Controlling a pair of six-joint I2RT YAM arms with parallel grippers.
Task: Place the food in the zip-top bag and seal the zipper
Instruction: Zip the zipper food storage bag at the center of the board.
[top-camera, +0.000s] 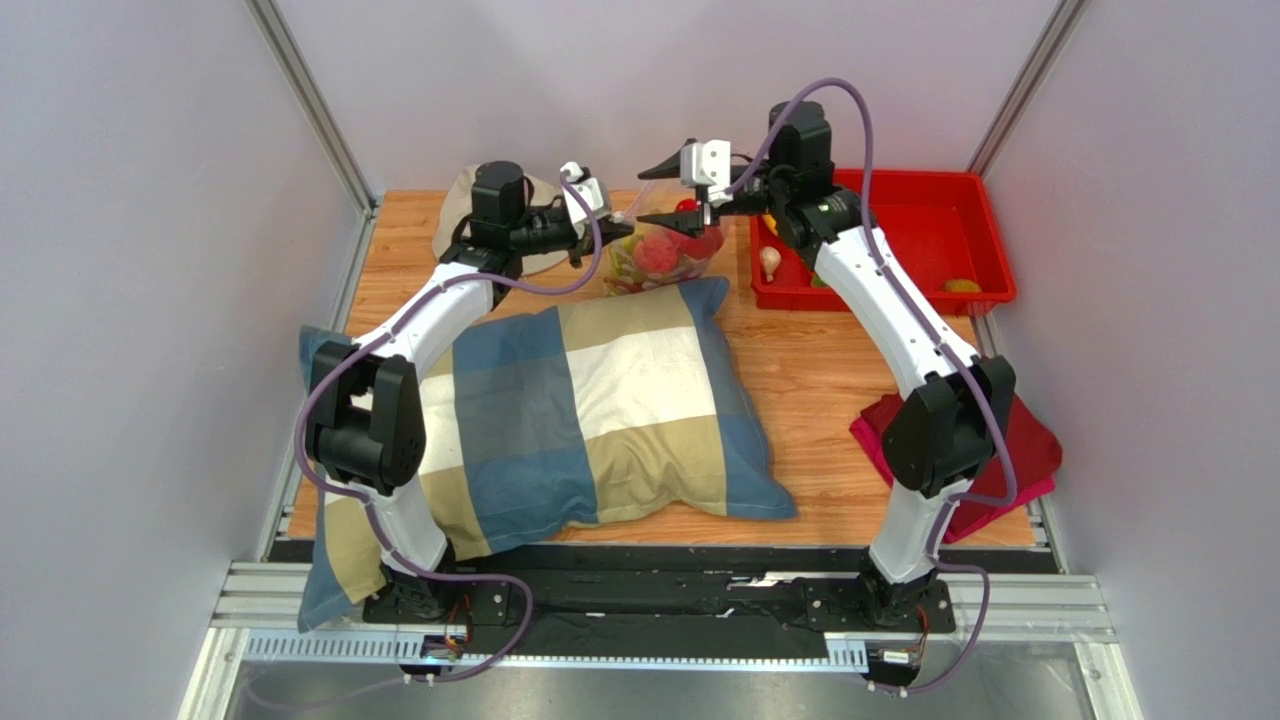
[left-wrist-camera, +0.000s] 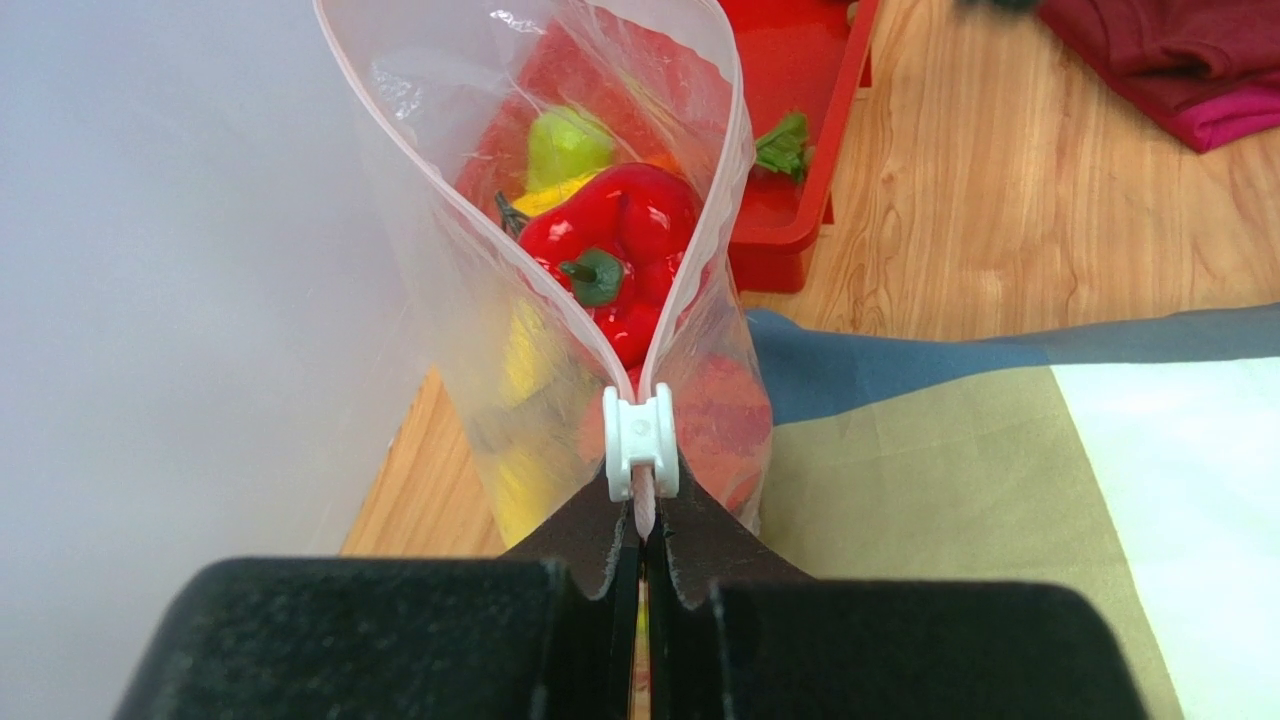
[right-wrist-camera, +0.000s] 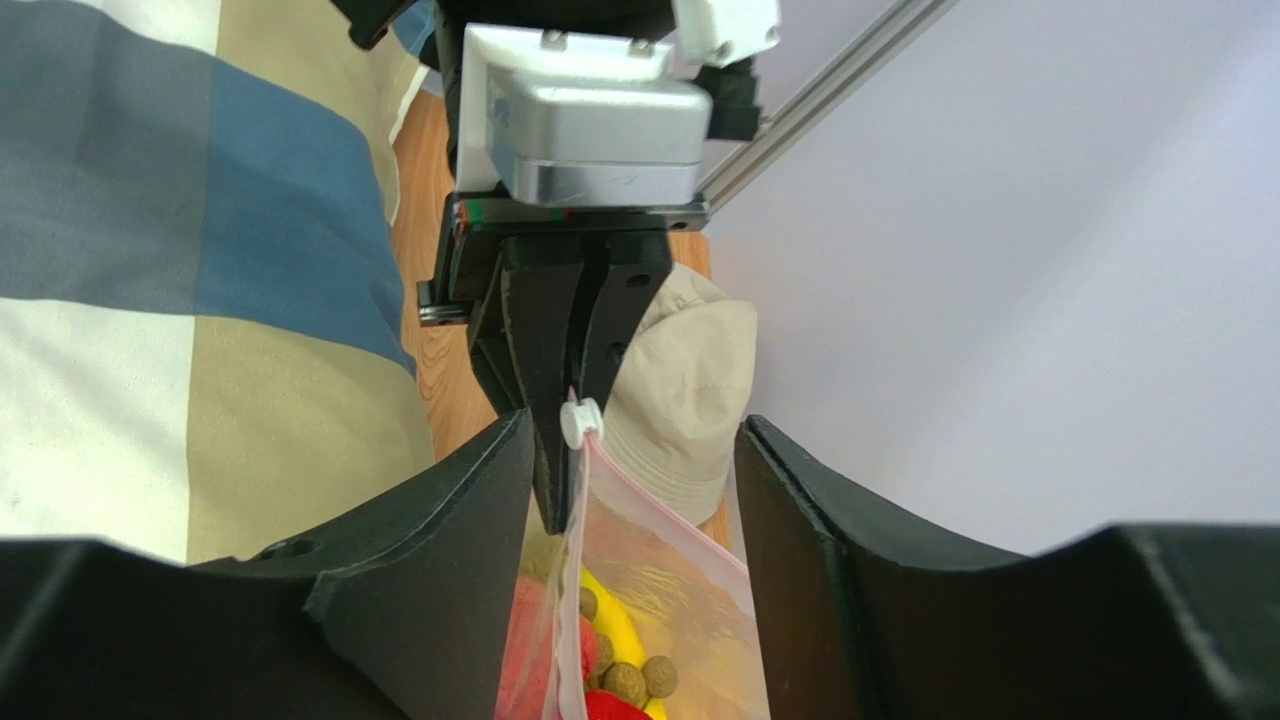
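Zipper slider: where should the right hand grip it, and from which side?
Pinch the white slider across its flat side faces, coming from the open end of the bag: the left hand clamps the bag edge behind it, leaving only that side free.

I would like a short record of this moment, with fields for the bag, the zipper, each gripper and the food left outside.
bag: zip-top bag, mouth open, red pepper and other food inside
zipper: zipper unsealed, white slider at the left gripper's end
left gripper: left gripper shut on the zipper's end
right gripper: right gripper open, fingers empty, still above the bag
food outside: pale piece in the red tray
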